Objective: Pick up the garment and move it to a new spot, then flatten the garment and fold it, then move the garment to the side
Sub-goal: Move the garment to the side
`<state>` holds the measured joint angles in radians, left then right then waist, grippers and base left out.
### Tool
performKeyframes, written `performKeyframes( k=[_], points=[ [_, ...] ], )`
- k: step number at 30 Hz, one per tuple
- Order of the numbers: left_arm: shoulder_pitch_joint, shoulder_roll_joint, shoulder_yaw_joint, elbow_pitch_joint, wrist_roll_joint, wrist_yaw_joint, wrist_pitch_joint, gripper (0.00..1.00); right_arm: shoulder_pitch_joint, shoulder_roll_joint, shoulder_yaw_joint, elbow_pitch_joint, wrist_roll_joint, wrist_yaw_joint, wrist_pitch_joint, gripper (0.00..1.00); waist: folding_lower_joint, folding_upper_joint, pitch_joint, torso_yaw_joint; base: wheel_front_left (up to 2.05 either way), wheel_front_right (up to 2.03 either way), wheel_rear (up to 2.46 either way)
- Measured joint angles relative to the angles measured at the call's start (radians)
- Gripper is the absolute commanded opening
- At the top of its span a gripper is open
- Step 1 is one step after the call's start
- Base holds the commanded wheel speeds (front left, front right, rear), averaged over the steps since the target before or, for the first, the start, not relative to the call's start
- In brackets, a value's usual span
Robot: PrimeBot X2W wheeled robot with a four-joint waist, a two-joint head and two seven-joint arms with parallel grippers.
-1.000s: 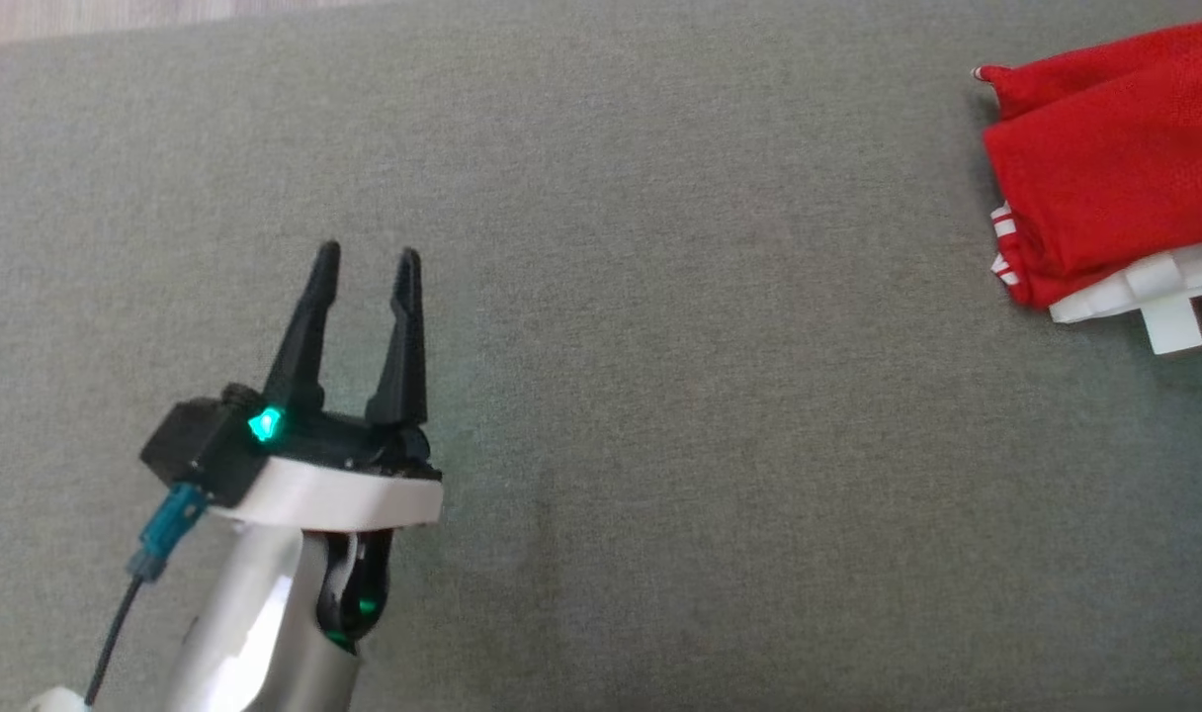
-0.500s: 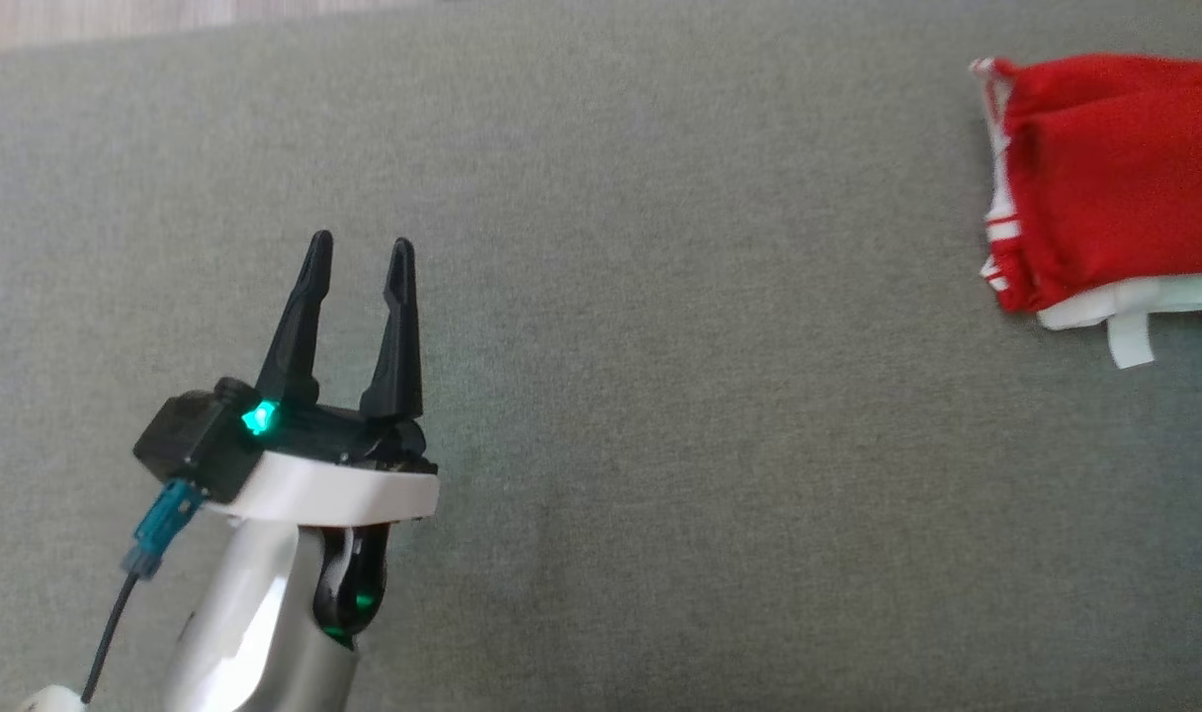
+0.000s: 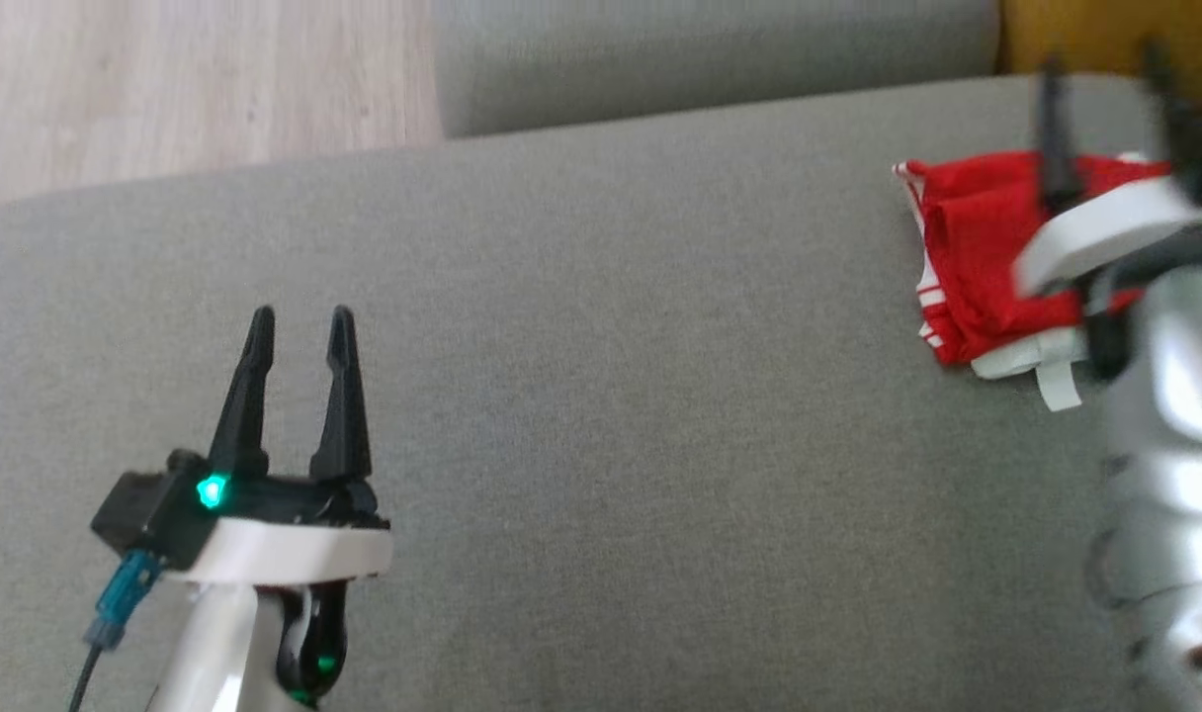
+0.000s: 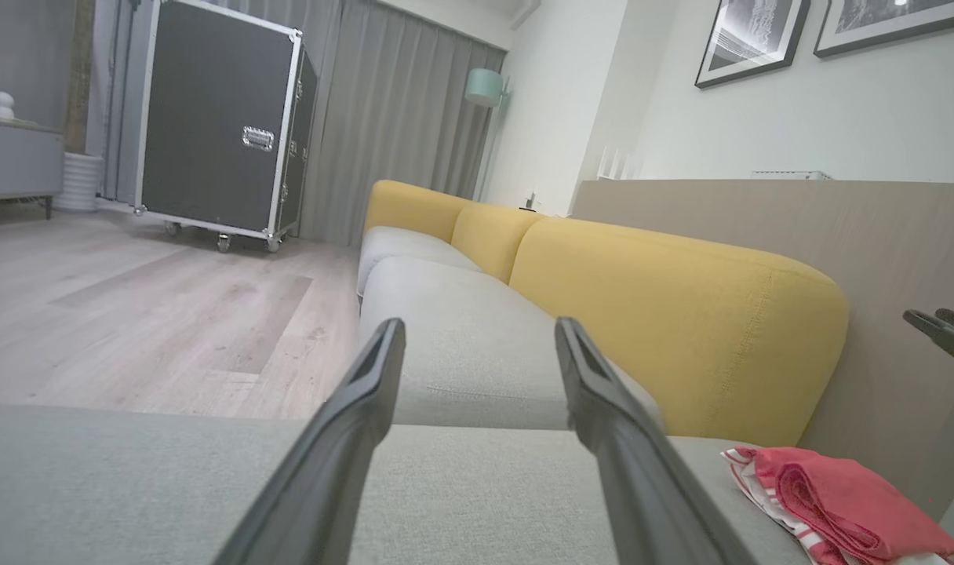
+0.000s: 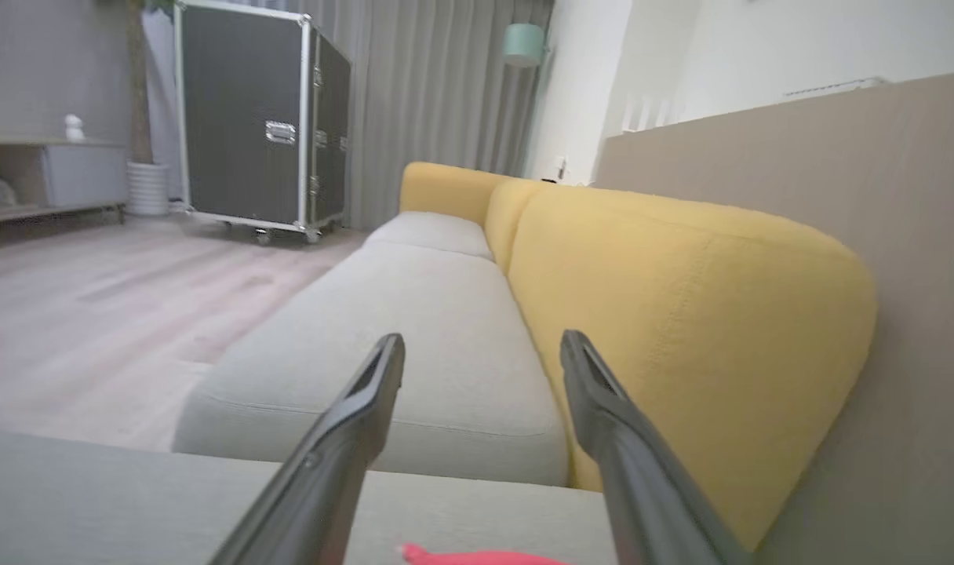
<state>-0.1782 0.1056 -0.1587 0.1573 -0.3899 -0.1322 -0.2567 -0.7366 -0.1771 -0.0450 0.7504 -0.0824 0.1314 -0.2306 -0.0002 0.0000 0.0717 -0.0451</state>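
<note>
folded red garment (image 3: 977,267) with white striped trim

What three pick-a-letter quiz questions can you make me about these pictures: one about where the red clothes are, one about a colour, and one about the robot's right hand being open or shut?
1. Where does the folded red garment with white stripes lie?
A on a kitchen table; B on the grey fabric sofa seat; C in a laundry basket
2. What colour is the sofa's padded back cushion?
A yellow; B blue; C pink
3. How is the right gripper?
A shut on the garment; B shut, empty; C open, empty

Answers:
1 B, the grey seat lies under it in the head view.
2 A, both wrist views show it yellow.
3 C, its two dark fingers stand apart with nothing between them.
</note>
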Motion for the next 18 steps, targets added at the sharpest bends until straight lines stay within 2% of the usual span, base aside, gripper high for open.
performKeyframes(
  k=[3,5,8,11,18],
  points=[
    [0.026,-0.001,0.000,0.000,0.004,0.000,0.000,1.00,0.065,0.085,0.002,-0.043,0.033,0.000,-0.010,1.00,0.0000,0.0000,-0.032,0.004,0.00,0.00,0.00],
    [0.042,-0.002,-0.001,0.000,0.004,0.000,0.000,1.00,0.113,0.110,0.004,-0.077,0.066,0.000,-0.016,1.00,0.0000,0.0000,-0.048,0.009,0.00,0.00,0.00],
    [0.058,-0.002,0.000,-0.010,0.024,0.000,0.000,1.00,0.189,0.112,0.020,-0.136,0.099,0.000,-0.020,1.00,0.0000,0.0000,-0.058,0.026,0.00,0.00,0.00],
    [0.075,-0.012,0.027,-0.013,0.030,0.000,0.000,1.00,0.288,0.112,0.105,-0.200,0.219,0.000,-0.020,1.00,0.0002,0.0000,-0.067,0.033,0.00,0.00,0.00],
    [0.151,-0.034,0.078,0.028,0.027,0.000,0.000,1.00,0.500,0.123,0.171,-0.289,0.283,0.000,-0.020,1.00,0.0001,0.0000,-0.076,0.023,0.00,0.00,0.00]
  ],
)
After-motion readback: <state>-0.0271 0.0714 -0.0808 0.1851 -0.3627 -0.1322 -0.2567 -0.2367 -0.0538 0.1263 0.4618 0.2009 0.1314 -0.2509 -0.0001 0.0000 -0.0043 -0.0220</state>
